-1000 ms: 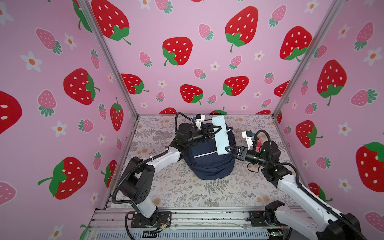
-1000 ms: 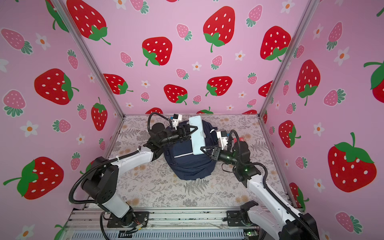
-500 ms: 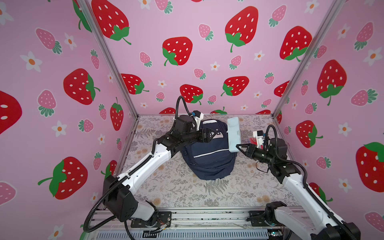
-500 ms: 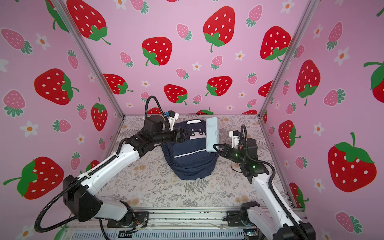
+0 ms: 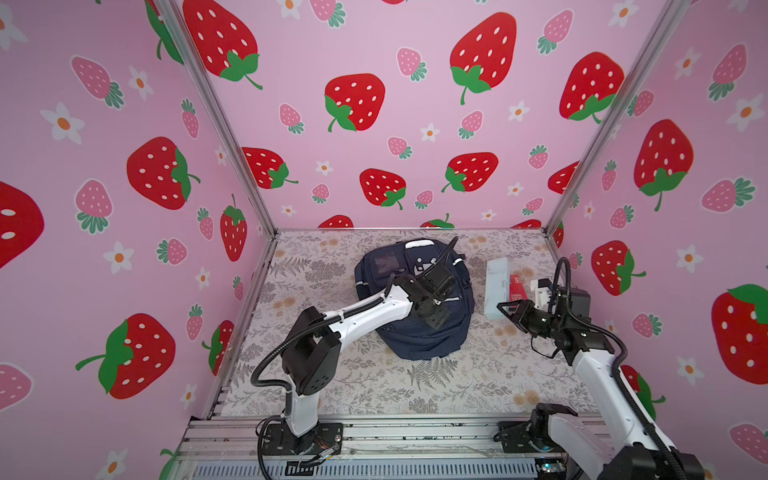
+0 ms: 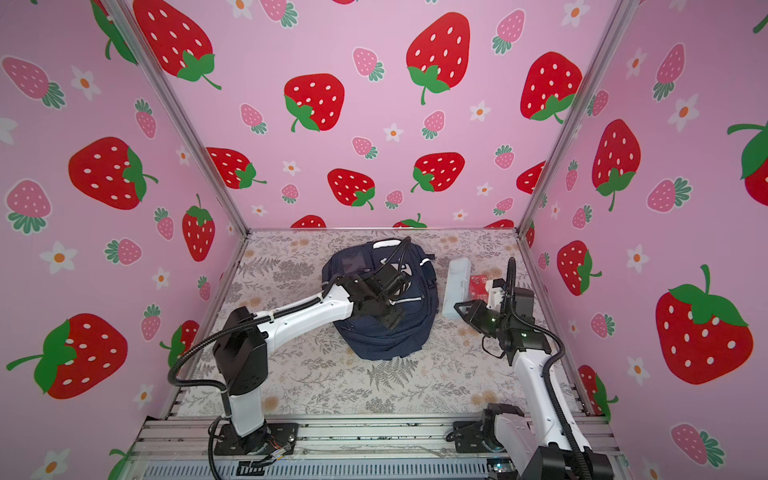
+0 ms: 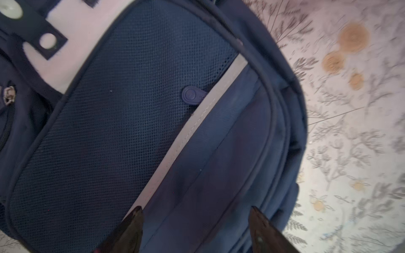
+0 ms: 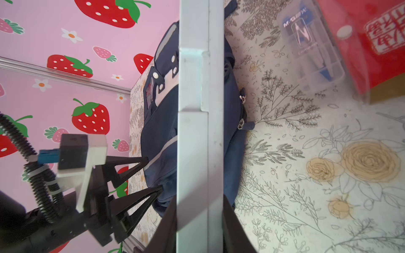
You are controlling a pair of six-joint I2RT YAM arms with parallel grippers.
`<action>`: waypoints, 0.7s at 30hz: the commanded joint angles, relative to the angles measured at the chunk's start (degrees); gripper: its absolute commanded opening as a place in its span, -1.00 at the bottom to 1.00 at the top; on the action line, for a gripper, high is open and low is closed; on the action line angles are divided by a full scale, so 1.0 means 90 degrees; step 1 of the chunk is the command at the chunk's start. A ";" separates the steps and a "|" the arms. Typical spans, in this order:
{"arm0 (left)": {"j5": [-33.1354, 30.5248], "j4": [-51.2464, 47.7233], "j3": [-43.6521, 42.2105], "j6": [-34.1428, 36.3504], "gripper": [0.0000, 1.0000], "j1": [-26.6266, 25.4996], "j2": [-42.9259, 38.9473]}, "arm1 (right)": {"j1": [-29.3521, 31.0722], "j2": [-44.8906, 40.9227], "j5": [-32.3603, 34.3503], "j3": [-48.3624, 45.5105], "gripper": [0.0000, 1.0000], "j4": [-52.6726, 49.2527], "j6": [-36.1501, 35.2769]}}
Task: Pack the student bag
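The student bag (image 5: 419, 336) (image 6: 386, 336), a navy backpack with white stripes, lies front-up in the middle of the floral table. My left gripper (image 5: 434, 319) (image 7: 195, 210) hangs open just over the bag's front panel (image 7: 109, 131), with nothing between its fingers. To the right of the bag, my right gripper (image 5: 505, 309) (image 8: 199, 210) is shut on the near end of a long pale blue box (image 5: 496, 286) (image 6: 455, 286) (image 8: 199, 109). The box stretches away from the gripper, low over the table beside the bag (image 8: 162, 122).
A red packet (image 5: 517, 286) (image 8: 383, 43) and a clear plastic case (image 8: 311, 48) with a compass set lie near the right wall, just beyond the pale box. Pink strawberry walls close in three sides. A metal rail (image 5: 374, 436) runs along the front.
My right gripper has carried the pale box from above the bag out to the right and down beside it. My left arm has drawn back from the bag's top to over its front.
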 commanded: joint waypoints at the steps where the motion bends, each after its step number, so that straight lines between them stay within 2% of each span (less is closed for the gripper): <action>1: -0.0781 -0.0398 0.0509 0.0281 0.51 -0.0141 0.0144 | -0.0037 -0.0162 -0.0203 -0.0055 -0.95 -0.0002 -0.0191; 4: -0.0632 -0.0364 0.0597 0.0408 0.44 -0.0254 0.0306 | -0.0036 -0.0157 -0.0196 -0.0084 -0.95 0.0003 -0.0185; 6: -0.0575 -0.0355 0.0595 0.0463 0.31 -0.0290 0.0403 | -0.0036 -0.0159 -0.0199 -0.0083 -0.95 -0.0009 -0.0195; 12: -0.0914 -0.0234 0.0590 0.0388 -0.46 -0.0268 0.0342 | -0.0037 -0.0158 -0.0225 -0.0045 -0.95 -0.0058 -0.0355; 16: -0.0935 0.0125 0.0453 0.0329 -0.75 -0.0222 0.0083 | -0.0035 -0.0157 -0.0228 0.0022 -0.95 -0.0301 -0.0473; 18: -0.0941 0.0167 0.0512 0.0318 -1.00 -0.0198 0.0004 | -0.0042 -0.0157 -0.0242 0.0063 -0.95 -0.0346 -0.0515; 21: -0.0988 0.0320 0.0565 0.0379 -1.00 -0.0177 -0.0221 | -0.0040 -0.0162 -0.0276 0.0118 -0.94 -0.0443 -0.0600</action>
